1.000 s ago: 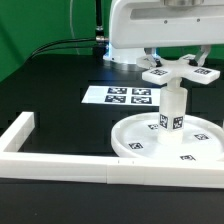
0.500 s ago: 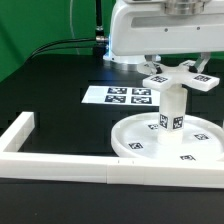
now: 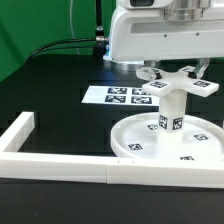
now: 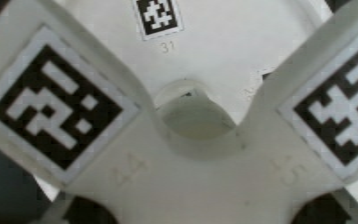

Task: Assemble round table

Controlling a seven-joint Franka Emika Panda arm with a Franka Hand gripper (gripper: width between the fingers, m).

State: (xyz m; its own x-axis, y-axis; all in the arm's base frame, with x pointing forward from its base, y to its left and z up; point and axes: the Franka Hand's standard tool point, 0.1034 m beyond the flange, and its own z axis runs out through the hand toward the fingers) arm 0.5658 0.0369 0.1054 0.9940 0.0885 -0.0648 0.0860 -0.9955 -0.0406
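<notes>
The large round disc [image 3: 126, 141] lies flat at the exterior view's right. The short cylinder leg [image 3: 172, 112] stands upright on its middle. The cross-shaped piece [image 3: 181, 87] sits level on top of the leg. My gripper [image 3: 175, 75] comes down from above and is shut on the cross-shaped piece at its hub. In the wrist view the cross-shaped piece [image 4: 194, 165] fills the picture, with tagged arms spreading out and a solid hub at its centre. My gripper [image 4: 197, 208] shows only as dark tips at the picture's edge.
The marker board [image 3: 118, 96] lies flat behind the disc. The long white square-bar frame [image 3: 60, 165] runs along the front and turns up at the exterior view's left. The robot's white base [image 3: 150, 35] stands at the back.
My hand has moved down a little. The cross-shaped piece sits a little lower. The disc and leg have stayed put.
</notes>
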